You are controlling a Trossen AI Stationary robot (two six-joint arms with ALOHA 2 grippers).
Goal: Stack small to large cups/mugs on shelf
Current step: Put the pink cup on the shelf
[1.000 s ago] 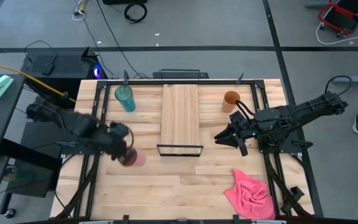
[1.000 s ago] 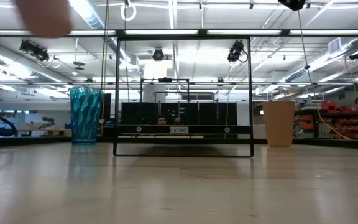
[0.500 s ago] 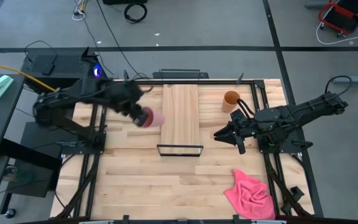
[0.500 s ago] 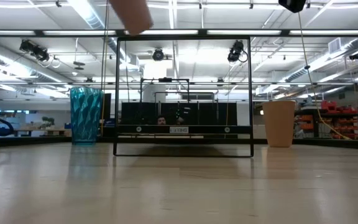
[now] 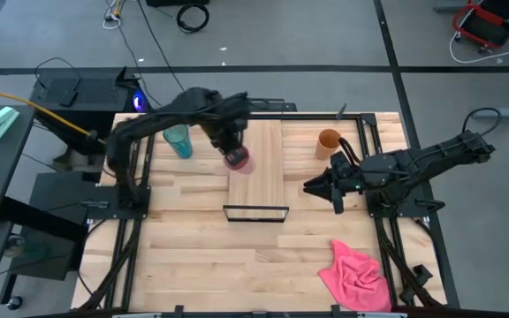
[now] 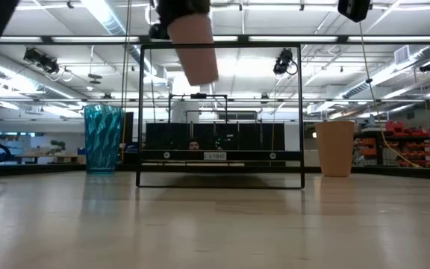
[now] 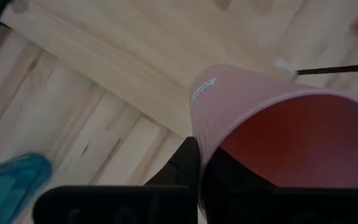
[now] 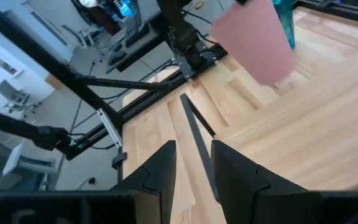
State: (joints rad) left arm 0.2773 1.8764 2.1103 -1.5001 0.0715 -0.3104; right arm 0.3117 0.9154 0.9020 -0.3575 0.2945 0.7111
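Though gripped by the left gripper (image 5: 229,148), pink cup (image 6: 196,46) above shelf (image 5: 256,168), fingers largely hidden.

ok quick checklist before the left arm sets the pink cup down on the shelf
1. Grip: left tool is shut on the pink cup, held in the air. Ok.
2. Position: seen from above, the cup hangs at the shelf's left edge, not over its middle. Not ok yet.
3. Cup attitude: it is tilted, not upright. Not ok.
4. Landing spot: the shelf top carries nothing. Ok.
5. Other cups: the teal tumbler and orange-brown cup stand on the tabletop on either side of the shelf, out of the way. Ok.
6. Right tool: waits open to the right of the shelf. Ok.
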